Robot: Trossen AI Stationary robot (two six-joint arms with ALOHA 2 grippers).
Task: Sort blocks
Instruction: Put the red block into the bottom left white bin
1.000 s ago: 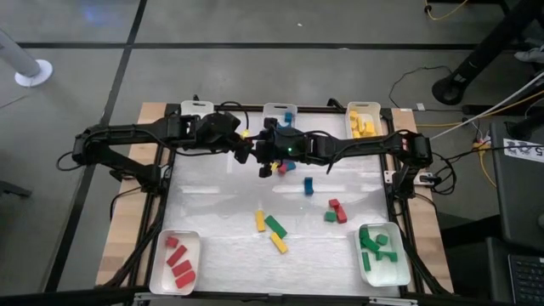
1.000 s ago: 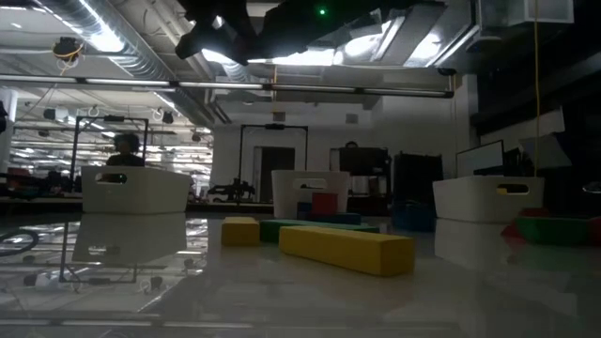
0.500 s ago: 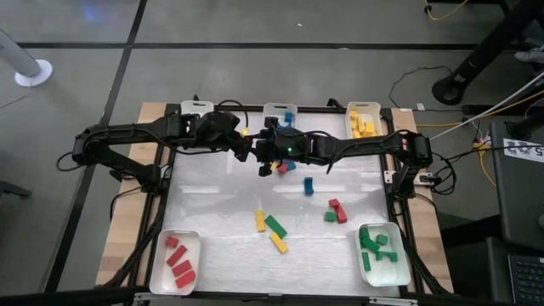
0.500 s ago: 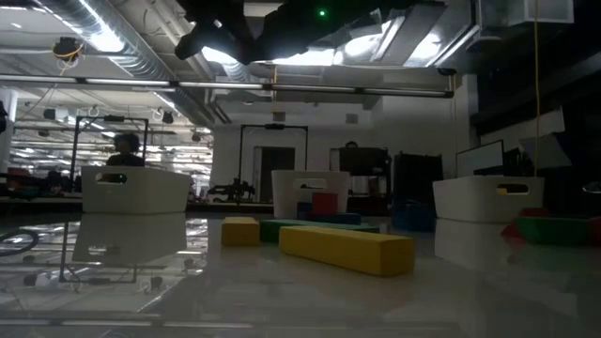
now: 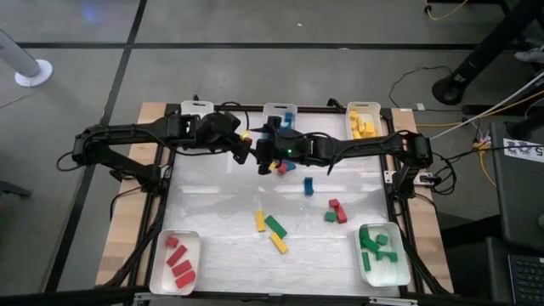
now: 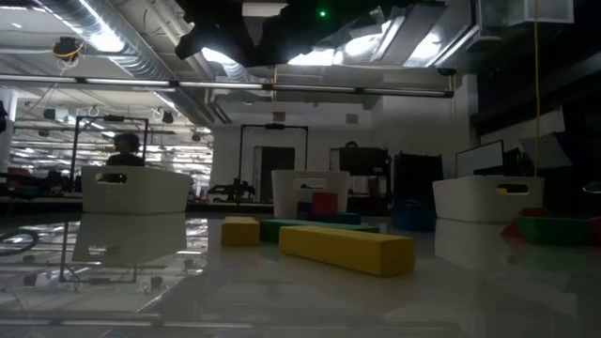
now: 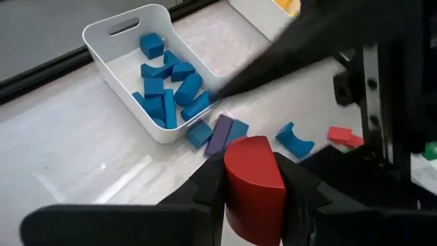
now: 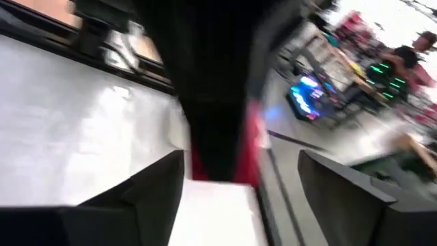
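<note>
1. High view: the two arms meet over the table's far middle, at about 12 o'clock. The left gripper and the right gripper sit almost tip to tip, just in front of the blue-block tray.
2. High view, trays: the yellow-block tray is at 1 o'clock, the red-block tray at 7 o'clock and the green-block tray at 5 o'clock.
3. High view, loose blocks: a blue block lies right of centre. Two red blocks and a green cube lie at 4 o'clock. A yellow bar, a green bar and a second yellow bar lie near 6 o'clock.
4. Low view: a long yellow bar lies nearest. White trays stand along the far edge, and both arms hang overhead.
5. Left wrist view: the left fingers are narrow, clamped on a red half-round block. Beyond it the tray holds blue blocks, with a purple block and more blue pieces just outside its wall.
6. Right wrist view: the right fingers stand wide apart, holding nothing. A blurred dark shape with red behind it fills the gap beyond them.
</note>
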